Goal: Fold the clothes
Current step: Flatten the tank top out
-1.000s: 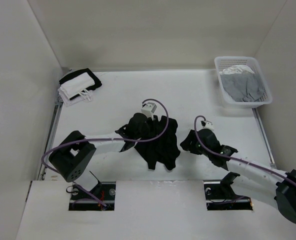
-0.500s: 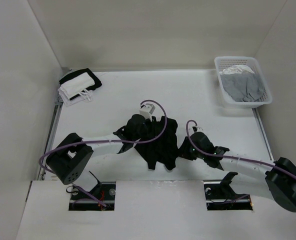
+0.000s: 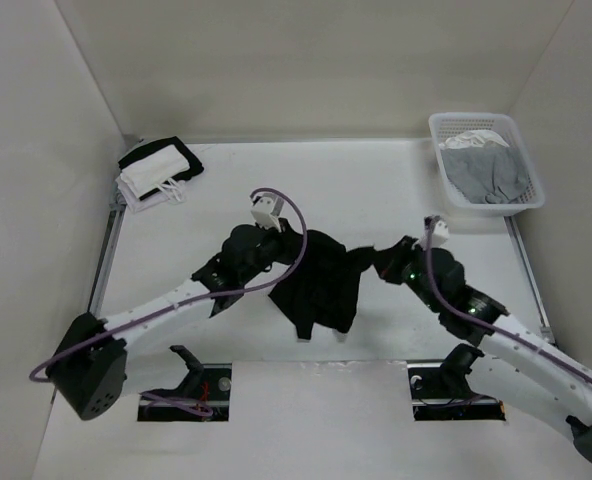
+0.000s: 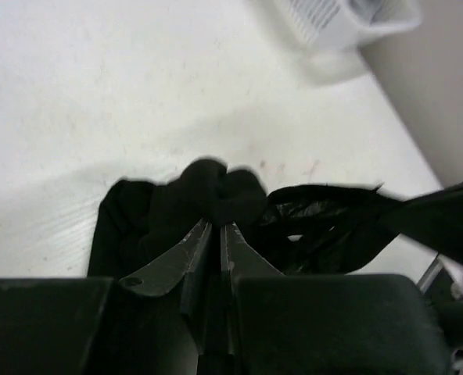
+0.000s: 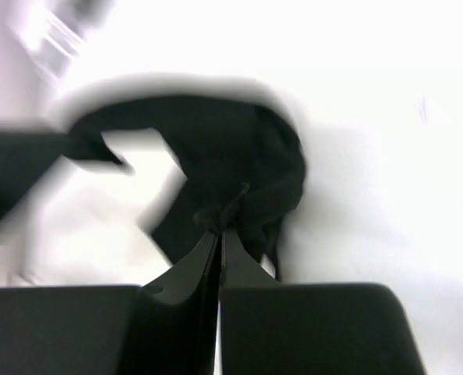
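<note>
Currently | clothes (image 3: pixel 321 290) | long axis left-right | bulk toward near edge

robot lab: white walled-in table (image 3: pixel 376 190)

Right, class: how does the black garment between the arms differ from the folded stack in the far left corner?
The black garment is all black; the stack is black and white. The garment is bunched up, pinched by the left gripper and right gripper; the stack lies folded, untouched. Both are cloth on the table.
</note>
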